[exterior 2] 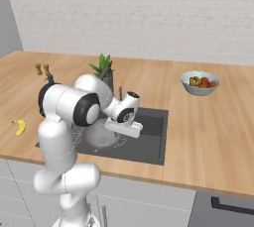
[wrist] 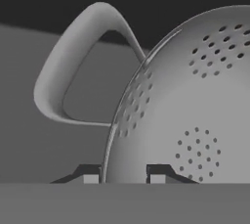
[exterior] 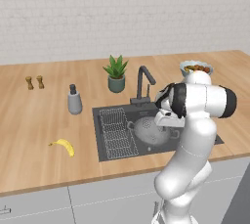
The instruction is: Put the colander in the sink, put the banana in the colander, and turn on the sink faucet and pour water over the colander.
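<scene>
Banana [exterior: 63, 145] lies on the counter [exterior: 34, 120] well left of the sink [exterior: 110, 149], beyond the wire rack [exterior: 117, 132] at the basin's left end. Right of the rack, the colander [exterior: 149, 130] sits inside the sink, below the faucet [exterior: 144, 86]. The gripper [wrist: 123, 178] is at the colander's right rim, jaws open around the thin wall beside one looped handle. Judging from this, the placing step is nearly done. To finish it well, the jaws should part fully and the hand lift straight up, so the bowl is not dragged or tipped, before reaching left for the banana.
</scene>
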Robot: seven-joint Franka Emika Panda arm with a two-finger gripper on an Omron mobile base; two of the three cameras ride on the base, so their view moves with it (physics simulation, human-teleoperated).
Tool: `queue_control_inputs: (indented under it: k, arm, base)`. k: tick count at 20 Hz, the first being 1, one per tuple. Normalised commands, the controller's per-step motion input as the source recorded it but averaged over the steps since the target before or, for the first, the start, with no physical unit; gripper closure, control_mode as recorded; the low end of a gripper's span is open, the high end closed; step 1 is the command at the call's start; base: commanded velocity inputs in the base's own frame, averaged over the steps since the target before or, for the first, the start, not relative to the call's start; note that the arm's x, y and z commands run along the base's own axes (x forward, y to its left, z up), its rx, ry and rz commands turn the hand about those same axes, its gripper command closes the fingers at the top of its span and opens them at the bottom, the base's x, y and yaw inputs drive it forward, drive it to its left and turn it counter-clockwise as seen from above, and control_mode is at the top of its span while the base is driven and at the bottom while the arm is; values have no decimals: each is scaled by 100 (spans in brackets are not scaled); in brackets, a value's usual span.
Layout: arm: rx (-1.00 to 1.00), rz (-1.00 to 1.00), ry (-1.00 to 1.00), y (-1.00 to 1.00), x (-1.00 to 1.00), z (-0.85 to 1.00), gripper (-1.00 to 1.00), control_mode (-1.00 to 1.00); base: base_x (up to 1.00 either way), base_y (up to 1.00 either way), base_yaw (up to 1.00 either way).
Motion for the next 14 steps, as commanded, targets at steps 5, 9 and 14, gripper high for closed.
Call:
queue_control_inputs:
  k: [5, 9, 14]
  arm:
    - [0, 10, -7, -72, 0, -2, 100, -100]
    - [0, 10, -6, -48, 0, -9, 100, -100]
    - [3, 11, -3, -8, 0, -30, 100, -100]
  base:
    - [0, 0, 0]
    - [0, 0, 0]
    - [0, 0, 0]
